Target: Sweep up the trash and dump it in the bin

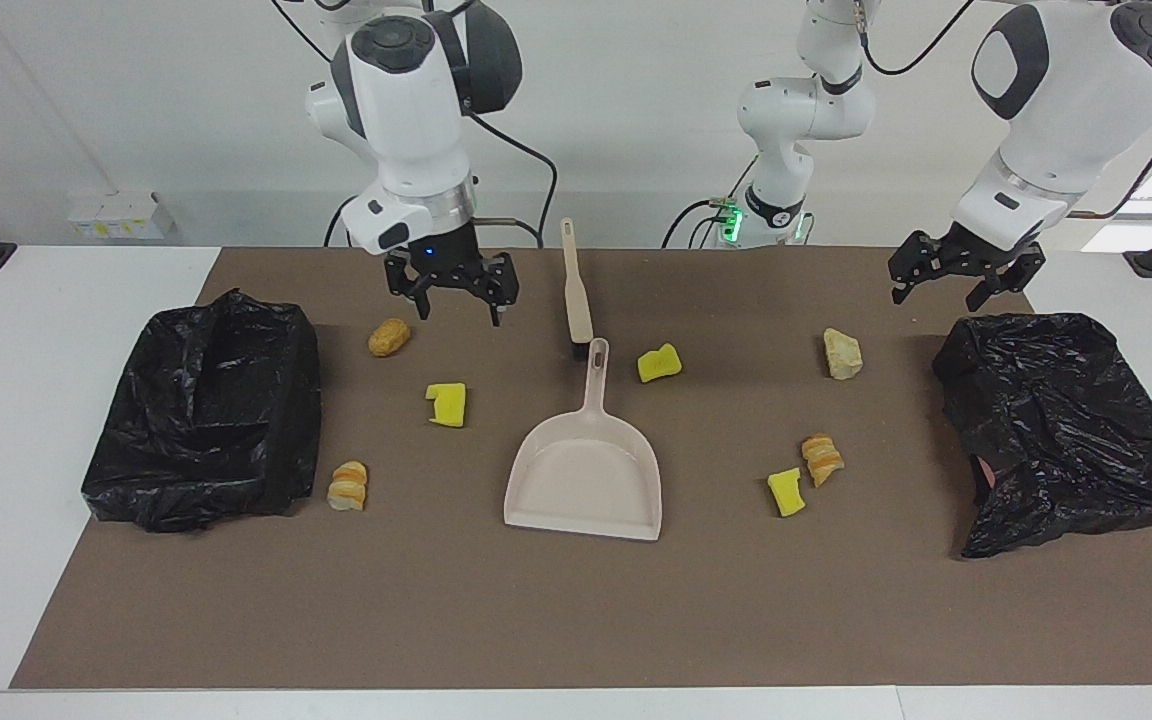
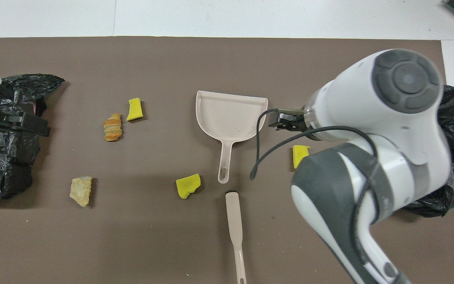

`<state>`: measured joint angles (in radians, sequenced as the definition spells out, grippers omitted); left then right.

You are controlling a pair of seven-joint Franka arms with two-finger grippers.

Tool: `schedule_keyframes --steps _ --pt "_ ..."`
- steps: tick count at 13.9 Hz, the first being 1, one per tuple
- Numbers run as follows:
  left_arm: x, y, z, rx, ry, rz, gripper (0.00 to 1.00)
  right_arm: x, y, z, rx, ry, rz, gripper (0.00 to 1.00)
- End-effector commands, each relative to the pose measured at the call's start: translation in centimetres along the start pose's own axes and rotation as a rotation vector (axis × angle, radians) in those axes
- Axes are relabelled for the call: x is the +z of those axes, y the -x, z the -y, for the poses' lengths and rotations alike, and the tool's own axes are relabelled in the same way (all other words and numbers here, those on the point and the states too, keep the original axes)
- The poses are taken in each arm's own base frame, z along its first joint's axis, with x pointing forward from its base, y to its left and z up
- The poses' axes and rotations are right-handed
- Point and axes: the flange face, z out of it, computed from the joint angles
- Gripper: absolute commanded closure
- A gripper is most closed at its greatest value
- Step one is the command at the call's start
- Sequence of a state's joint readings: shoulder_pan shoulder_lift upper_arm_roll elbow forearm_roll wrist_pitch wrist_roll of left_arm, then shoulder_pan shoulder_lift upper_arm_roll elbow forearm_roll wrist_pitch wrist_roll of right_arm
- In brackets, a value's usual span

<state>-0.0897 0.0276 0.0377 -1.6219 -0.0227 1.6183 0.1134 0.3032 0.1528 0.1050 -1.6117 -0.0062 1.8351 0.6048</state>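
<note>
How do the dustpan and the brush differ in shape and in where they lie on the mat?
The dustpan has a wide, flat scoop with a short handle; the brush is one narrow, long stick. The brush lies nearer to the robots than the dustpan. The dustpan's handle points toward the robots, to the brush's dark end. Both are pale beige, lie flat mid-mat, and no hand touches them.

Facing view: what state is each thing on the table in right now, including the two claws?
Right gripper: open, empty, up over the mat between the brown nugget and the brush.
Left gripper: open, empty, above the bag at its end.
Dustpan: flat on the mat, empty.
Brush: lying flat, untouched.
Other bag: mouth open upward.
Yellow sponge chunks: loose, unswept.
</note>
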Motion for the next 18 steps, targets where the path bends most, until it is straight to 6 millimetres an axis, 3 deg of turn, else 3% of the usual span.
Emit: schedule_keyframes --steps 1,4,7,10,13,16,17,18 --pt "2.5 2.4 1.3 -0.007 -0.011 -0.020 0.00 4.0 0.2 3.6 0.034 -0.010 0.000 0.00" --pt "5.4 3.2 1.3 -0.005 -0.007 0.009 0.00 8.9 1.6 7.7 0.008 0.000 0.017 0.00" --pt "8.2 3.8 1.3 0.031 -0.003 0.032 0.00 12.2 3.0 9.9 -0.012 0.030 0.047 0.00" --pt "10.3 4.5 1.3 0.053 0.001 0.039 0.00 15.5 3.3 10.5 -0.023 0.048 0.089 0.00" --pt "11.8 5.9 0.9 0.054 0.009 0.061 0.00 18.3 4.9 12.9 -0.060 0.038 0.097 0.00" --pt "12.9 7.1 0.3 0.062 0.014 0.079 0.00 19.0 4.9 12.7 -0.069 0.035 0.101 0.00" --pt "13.2 7.7 0.2 0.064 0.015 0.085 0.00 19.2 5.0 12.6 -0.070 0.040 0.107 0.03" --pt "13.4 8.1 0.0 0.066 0.017 0.088 0.00 19.4 5.2 12.5 -0.072 0.049 0.117 0.28"
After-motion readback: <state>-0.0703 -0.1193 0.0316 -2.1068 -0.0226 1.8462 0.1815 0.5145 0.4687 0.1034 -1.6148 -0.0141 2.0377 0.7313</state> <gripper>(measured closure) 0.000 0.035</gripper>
